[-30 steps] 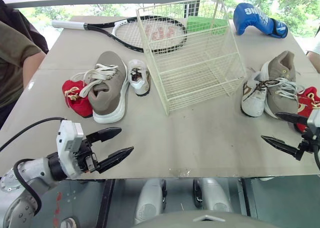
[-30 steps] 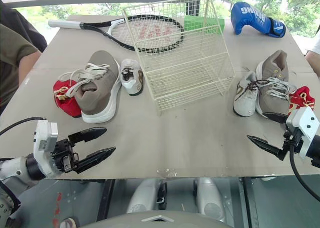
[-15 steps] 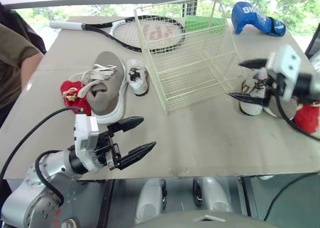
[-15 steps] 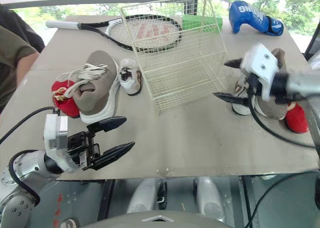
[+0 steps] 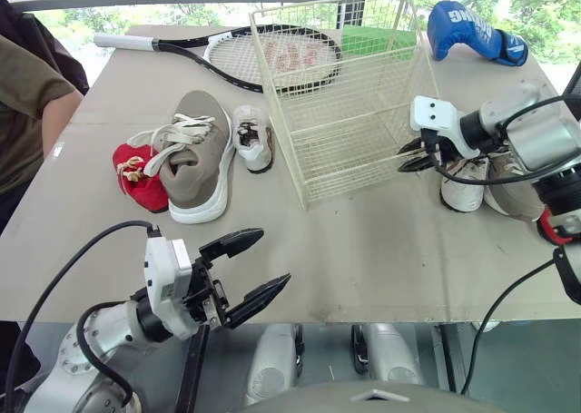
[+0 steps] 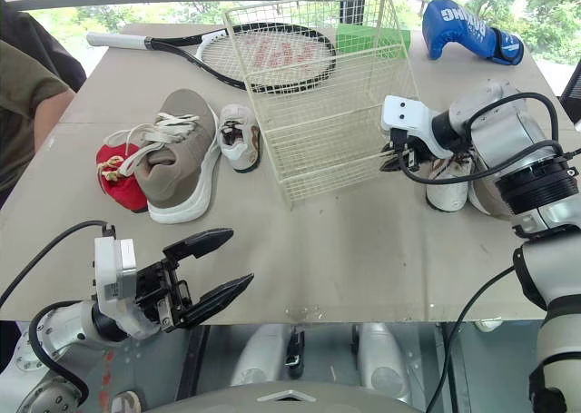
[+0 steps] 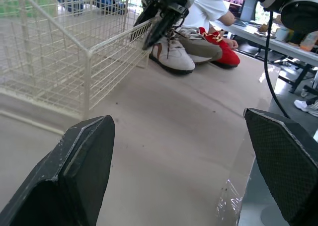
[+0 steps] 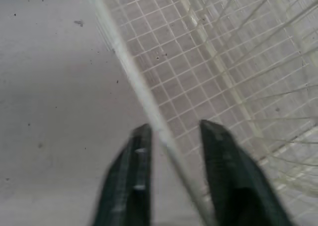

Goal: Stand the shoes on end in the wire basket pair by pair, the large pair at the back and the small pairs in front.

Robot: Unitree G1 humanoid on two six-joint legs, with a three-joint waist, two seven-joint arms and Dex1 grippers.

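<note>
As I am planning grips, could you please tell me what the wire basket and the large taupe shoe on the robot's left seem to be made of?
Cream wire basket: probably thin metal wire with a pale coating, judging by its rigid open grid.
Large taupe lace-up shoe: matt, suede-like or textile upper; white sole looks like rubber or foam.

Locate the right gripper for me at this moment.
In the left eye view, the right gripper is on the robot's right, at the right side of the wire basket. Its open fingers straddle a frame wire, just beside the white shoe.
</note>
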